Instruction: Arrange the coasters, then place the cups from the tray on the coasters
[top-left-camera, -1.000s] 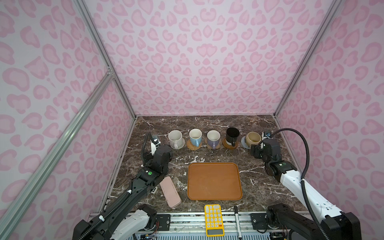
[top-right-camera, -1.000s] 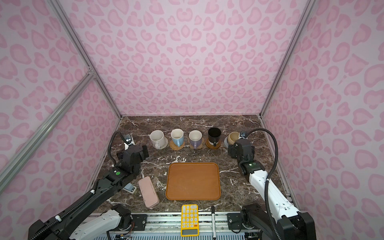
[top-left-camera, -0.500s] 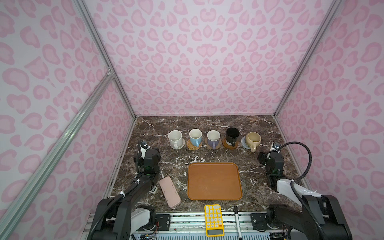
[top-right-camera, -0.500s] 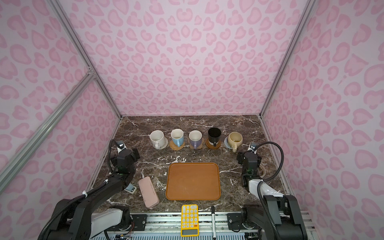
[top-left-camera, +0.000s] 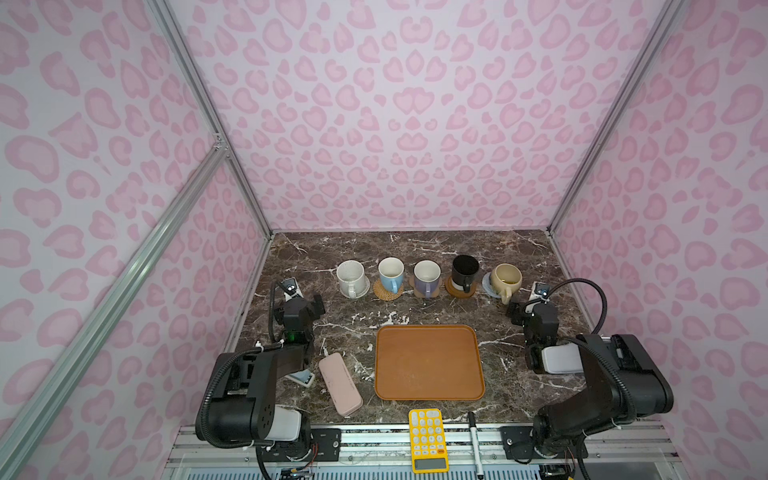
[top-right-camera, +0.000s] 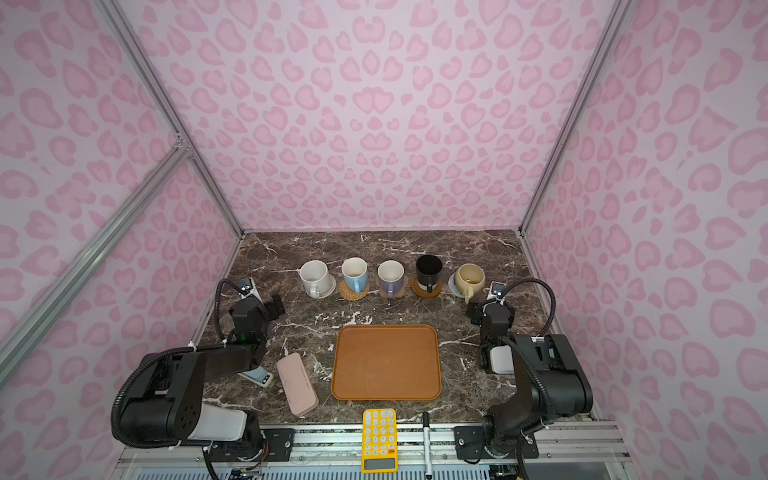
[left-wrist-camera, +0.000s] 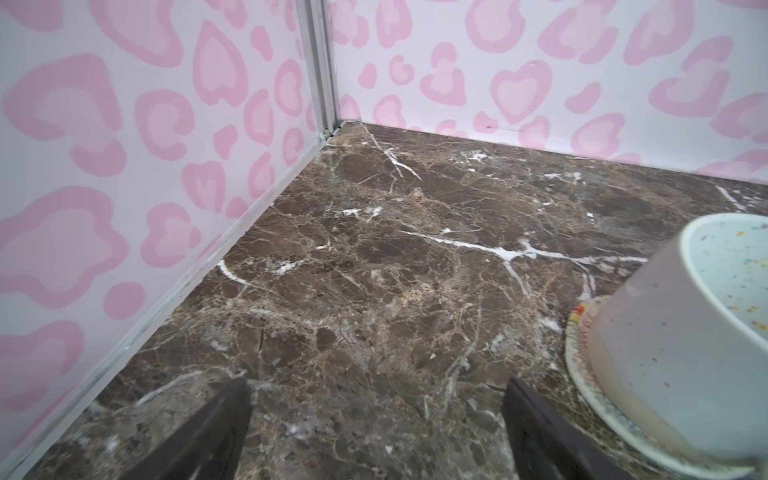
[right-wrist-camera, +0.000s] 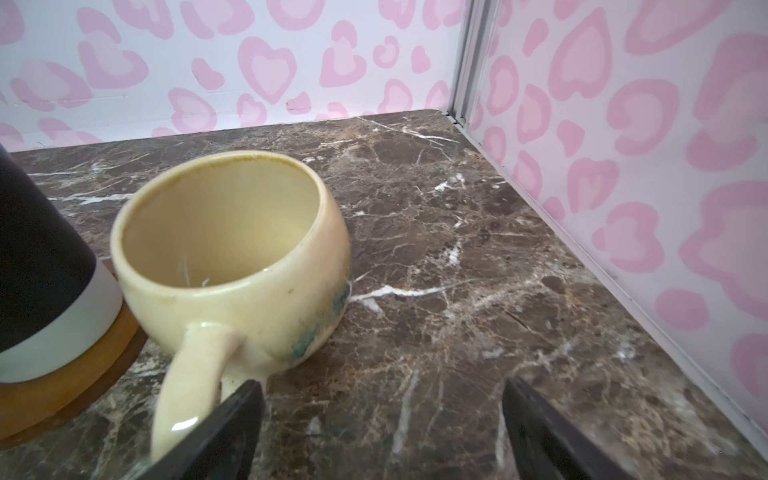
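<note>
Step in hand: closing out, as far as you can judge. Every cup stands on a coaster and nothing is left to carry.
Cups: back row, left to right in both top views: speckled white cup (top-left-camera: 351, 274), light blue cup (top-left-camera: 390, 274), lavender cup (top-left-camera: 427, 278), black cup (top-left-camera: 464, 268), cream cup (top-left-camera: 505, 277). All are upright, with handles turned toward the front.
Coasters: white woven mat (top-left-camera: 365, 287), rattan round (top-left-camera: 384, 293), cork paw (top-left-camera: 436, 291), dark wooden disc (top-left-camera: 455, 291), grey-blue mat (top-left-camera: 487, 284). One sits under each cup, in that order.
Tray (top-left-camera: 428, 361): bare, mid-table, in front of the row and well apart from it.
Left gripper (left-wrist-camera: 377, 380): jaws wide apart with only the marble top (left-wrist-camera: 374, 270) between them. The speckled white cup is off to one side, untouched.
Right gripper (right-wrist-camera: 382, 384): jaws wide apart, holding nothing. The cream cup's handle lies just beside one finger; you cannot tell whether they touch.
Next move: probably none beyond parking. If you back the right gripper off, draw it straight away from that handle so you don't drag the cup.
Check: the grey-blue mat shows on only one side of the cream cup, so the cup may sit off-centre. Decide whether a nudge is worth the risk.
</note>
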